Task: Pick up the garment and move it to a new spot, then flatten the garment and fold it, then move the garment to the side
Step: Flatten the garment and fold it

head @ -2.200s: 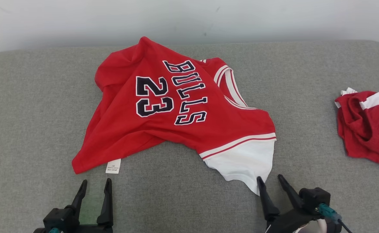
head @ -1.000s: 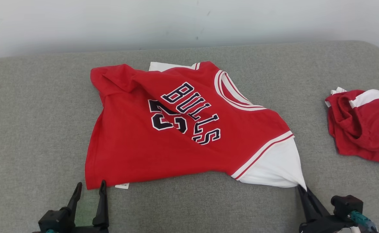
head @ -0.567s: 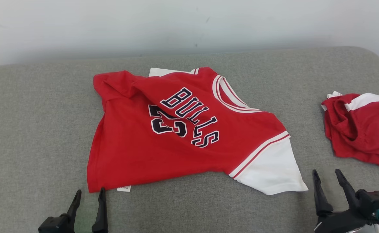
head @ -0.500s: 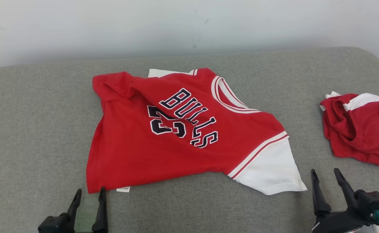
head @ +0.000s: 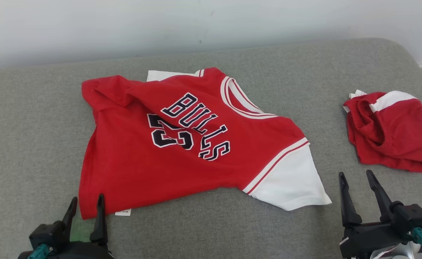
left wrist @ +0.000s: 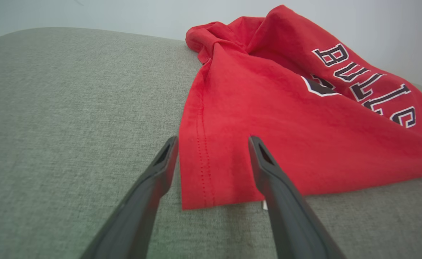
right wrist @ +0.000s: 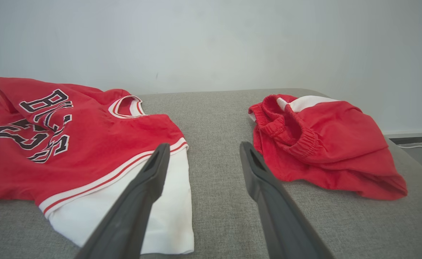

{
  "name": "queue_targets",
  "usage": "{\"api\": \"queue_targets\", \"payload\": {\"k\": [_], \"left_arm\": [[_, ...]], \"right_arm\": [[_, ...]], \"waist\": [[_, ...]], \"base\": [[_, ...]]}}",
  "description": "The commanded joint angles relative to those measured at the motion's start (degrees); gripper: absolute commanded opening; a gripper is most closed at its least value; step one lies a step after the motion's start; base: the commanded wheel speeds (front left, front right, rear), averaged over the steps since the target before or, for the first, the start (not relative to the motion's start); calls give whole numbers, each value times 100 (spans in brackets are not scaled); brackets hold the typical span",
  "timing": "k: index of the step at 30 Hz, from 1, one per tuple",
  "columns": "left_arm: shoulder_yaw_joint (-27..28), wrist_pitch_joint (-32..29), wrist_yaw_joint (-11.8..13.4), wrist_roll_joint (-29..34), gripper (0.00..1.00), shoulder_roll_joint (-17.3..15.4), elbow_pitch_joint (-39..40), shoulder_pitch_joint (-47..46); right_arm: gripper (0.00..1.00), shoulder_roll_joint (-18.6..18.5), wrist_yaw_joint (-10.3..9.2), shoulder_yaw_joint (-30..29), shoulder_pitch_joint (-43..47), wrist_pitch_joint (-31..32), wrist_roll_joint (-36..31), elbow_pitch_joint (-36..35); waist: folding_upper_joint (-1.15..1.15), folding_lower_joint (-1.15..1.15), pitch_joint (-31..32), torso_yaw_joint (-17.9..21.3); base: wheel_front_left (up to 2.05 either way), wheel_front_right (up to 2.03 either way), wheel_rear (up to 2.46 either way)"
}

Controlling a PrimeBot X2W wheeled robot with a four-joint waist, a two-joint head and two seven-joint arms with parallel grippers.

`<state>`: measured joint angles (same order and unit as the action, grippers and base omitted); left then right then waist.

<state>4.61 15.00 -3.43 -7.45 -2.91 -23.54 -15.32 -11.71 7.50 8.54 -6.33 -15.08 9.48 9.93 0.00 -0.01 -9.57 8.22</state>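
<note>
Grey fabric cushion (head: 34, 136): is stretching across the whole work area, carrying everything else.
Red jersey (head: 182, 151): is lying rumpled near the middle, lettering up, neckline pointing toward the right rear, with nothing gripping it.
Red shorts (head: 391, 133): are sitting bunched at the far right, well apart from the jersey.
White sleeve (head: 290, 183): is spreading flat at the jersey's near-right corner.
Right gripper (head: 355, 174): is standing with jaws spread and empty, just right of the white sleeve (between it and the shorts).
Left gripper (head: 88, 198): is standing spread too, holding nothing, its fingers framing the jersey's near-left hem corner.
Care tag (head: 123, 212): is peeking out from under that hem.
</note>
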Motion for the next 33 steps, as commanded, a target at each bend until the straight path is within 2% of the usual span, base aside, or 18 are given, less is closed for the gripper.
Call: {"api": "queue_targets", "payload": {"k": [1,2,4,6,7,8,13,14,15,16,17,18,23,29,30,31,32,33], "left_arm": [[76,18,-29,28,100,-21,-40,-115],[100,18,-41,50,100,-20,-67,-143],[132,18,-75,68,49,-20,-109,-210],[164,18,-102,99,31,-19,-145,-303],[173,18,-124,121,9,-19,-216,-325],[203,18,-136,97,0,-19,-270,-359],[306,18,-127,188,4,-33,-389,-506],[337,18,-118,206,11,-45,-364,-539],[356,18,-113,222,37,-45,-318,-560],[370,18,-101,246,73,-44,-256,-564],[376,18,-93,261,95,-40,-215,-551],[380,18,-77,290,100,-38,-164,-520],[403,18,-67,257,100,-22,-228,-439],[383,18,-167,75,100,-13,-580,-534],[391,18,-186,61,97,-15,-631,-585],[384,11,-202,52,76,-11,-675,-614],[376,11,-207,31,49,-9,-695,-628],[376,11,-224,21,43,-8,-656,-665]], "right_arm": [[100,26,-2,-10,22,-11,-22,-54],[100,30,-2,-22,27,-11,-31,-72],[100,56,-2,-46,44,-10,-35,-81],[100,84,-2,-60,55,-10,-44,-97],[100,90,-2,-64,51,-10,-48,-99],[100,93,-2,-65,37,-11,-51,-105],[100,115,-2,-80,-38,-12,-53,-119],[100,112,-2,-84,-52,-11,-52,-121],[100,112,-2,-87,-61,-11,-48,-123],[100,115,-2,-91,-66,-11,-43,-126],[100,119,-2,-93,-72,-11,-44,-124],[100,128,-2,-95,-74,-11,-42,-111],[100,158,-2,-58,-96,-11,-39,-52],[100,168,-2,-20,-117,-11,-25,-20],[100,167,-2,-18,-119,-11,-22,-8],[100,169,-2,-16,-126,-11,-15,-3],[100,171,-2,-16,-133,-11,-9,-4],[100,178,-2,-18,-140,-11,-2,-7]], "waist": [[0,1,-75,85],[0,1,-90,100],[0,1,-137,121],[0,1,-181,129],[0,1,-202,131],[0,1,-225,136],[0,1,-287,136],[0,1,-299,133],[0,1,-308,128],[0,1,-315,121],[0,1,-321,114],[0,1,-323,105],[0,1,-331,68],[0,1,-366,67],[0,1,-371,67],[0,1,-378,68],[0,1,-387,69],[0,1,-399,70]], "base": [[0,0,0],[0,0,0],[0,0,0],[0,0,0],[0,0,0],[0,0,0],[0,0,0],[0,0,0],[0,0,0],[0,0,0],[0,0,0],[0,0,0],[0,0,0],[0,0,0],[0,0,0],[0,0,0],[0,0,0],[0,0,0]]}}
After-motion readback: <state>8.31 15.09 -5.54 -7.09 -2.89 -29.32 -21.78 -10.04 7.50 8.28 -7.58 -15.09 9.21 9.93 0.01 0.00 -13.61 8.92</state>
